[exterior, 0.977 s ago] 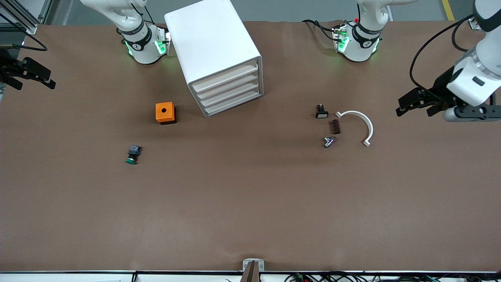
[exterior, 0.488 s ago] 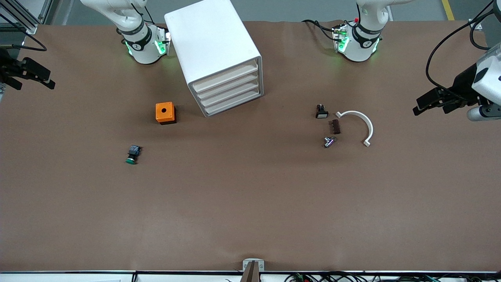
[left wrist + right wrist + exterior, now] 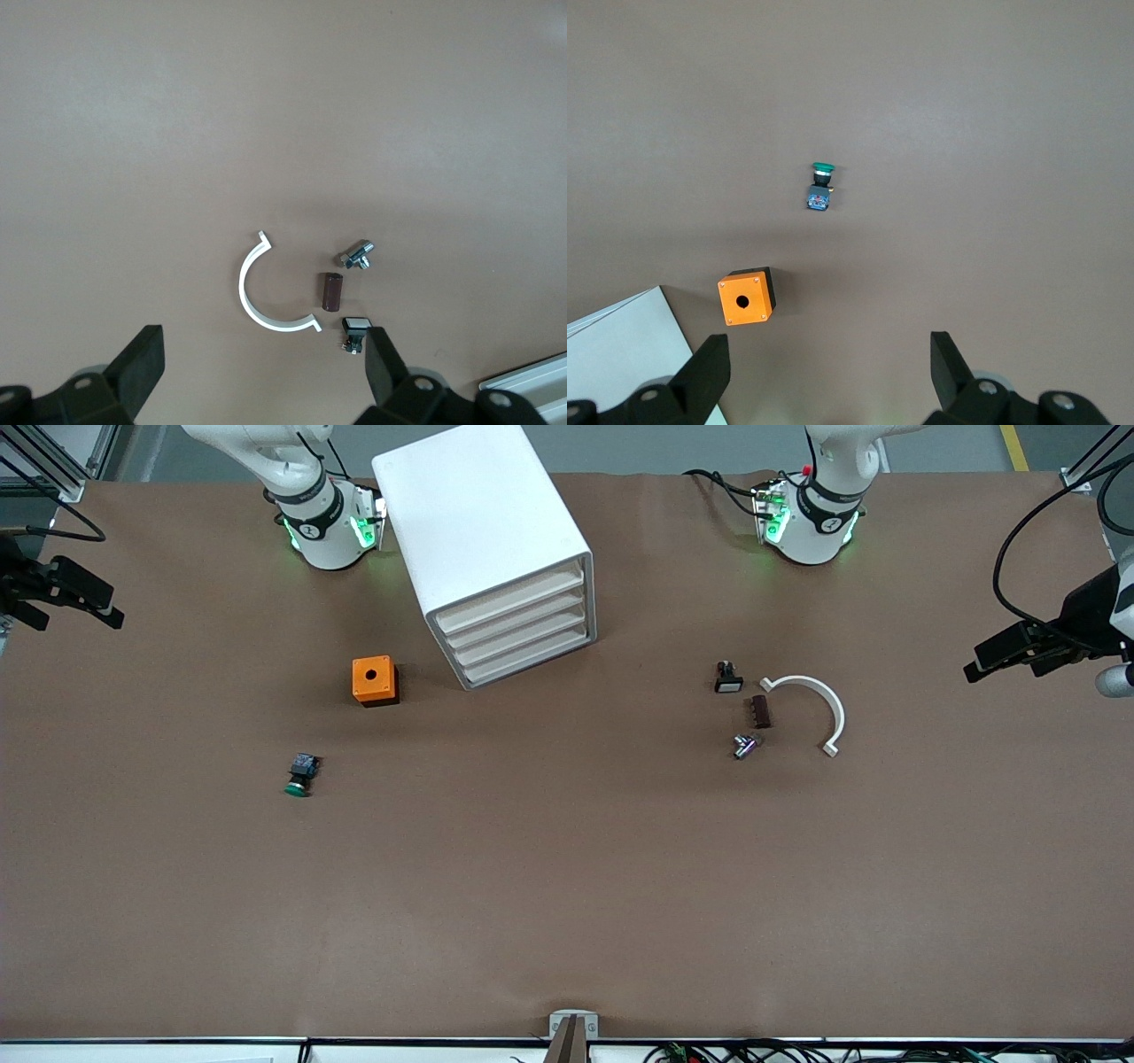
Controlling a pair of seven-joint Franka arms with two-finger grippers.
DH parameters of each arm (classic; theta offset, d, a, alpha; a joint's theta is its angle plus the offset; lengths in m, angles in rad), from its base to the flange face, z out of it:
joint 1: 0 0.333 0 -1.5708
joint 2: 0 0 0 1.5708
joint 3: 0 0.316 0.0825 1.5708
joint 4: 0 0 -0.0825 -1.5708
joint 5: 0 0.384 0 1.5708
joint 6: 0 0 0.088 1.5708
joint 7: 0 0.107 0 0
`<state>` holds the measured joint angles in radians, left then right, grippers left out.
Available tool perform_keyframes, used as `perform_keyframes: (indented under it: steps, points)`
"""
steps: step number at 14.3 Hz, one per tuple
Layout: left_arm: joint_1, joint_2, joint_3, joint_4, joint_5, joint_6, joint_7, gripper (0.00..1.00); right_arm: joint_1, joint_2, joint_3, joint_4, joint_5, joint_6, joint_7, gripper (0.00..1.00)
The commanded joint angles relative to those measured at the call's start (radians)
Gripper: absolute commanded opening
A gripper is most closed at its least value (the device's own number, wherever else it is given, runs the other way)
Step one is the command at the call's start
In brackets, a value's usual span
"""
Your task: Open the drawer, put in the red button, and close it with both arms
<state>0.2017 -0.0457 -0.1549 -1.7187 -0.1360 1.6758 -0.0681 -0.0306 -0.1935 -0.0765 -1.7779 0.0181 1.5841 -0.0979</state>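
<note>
The white cabinet (image 3: 483,531) stands near the robots' bases, and all its drawers (image 3: 518,627) are shut. Its corner also shows in the left wrist view (image 3: 530,382) and the right wrist view (image 3: 620,354). The red button is not in view. A like button with a green cap (image 3: 301,773) lies on the table and also shows in the right wrist view (image 3: 821,187). My left gripper (image 3: 1005,670) is open and empty over the left arm's end of the table; in its own view (image 3: 263,372) nothing is between the fingers. My right gripper (image 3: 78,617) is open and empty over the right arm's end (image 3: 830,372).
An orange box with a hole (image 3: 375,680) sits beside the cabinet. Toward the left arm's end lie a white arc (image 3: 819,704), a brown cylinder (image 3: 759,712), a metal part (image 3: 744,746) and a white-capped button (image 3: 727,678).
My left arm has drawn back toward its end of the table, away from the small parts. The right arm has not moved. All the drawers stay shut.
</note>
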Motion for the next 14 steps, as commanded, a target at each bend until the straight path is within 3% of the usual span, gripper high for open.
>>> perform_keyframes:
  steps: [1, 6, 11, 14]
  points:
    - [-0.078, -0.02, 0.055, -0.018, 0.015, -0.002, 0.008, 1.0, 0.011, -0.02, -0.009, -0.018, 0.005, 0.008, 0.003, 1.0]
    - [-0.303, -0.01, 0.257, 0.007, 0.064, 0.004, -0.004, 1.0, 0.012, -0.02, -0.009, -0.018, 0.005, 0.019, 0.003, 1.0]
    - [-0.32, 0.006, 0.262, 0.036, 0.09, 0.007, -0.01, 1.0, 0.011, -0.018, -0.009, -0.018, 0.005, 0.019, 0.003, 1.0]
    - [-0.277, 0.007, 0.244, 0.048, 0.084, 0.005, -0.009, 1.0, 0.011, -0.018, -0.009, -0.017, 0.005, 0.02, 0.003, 1.0]
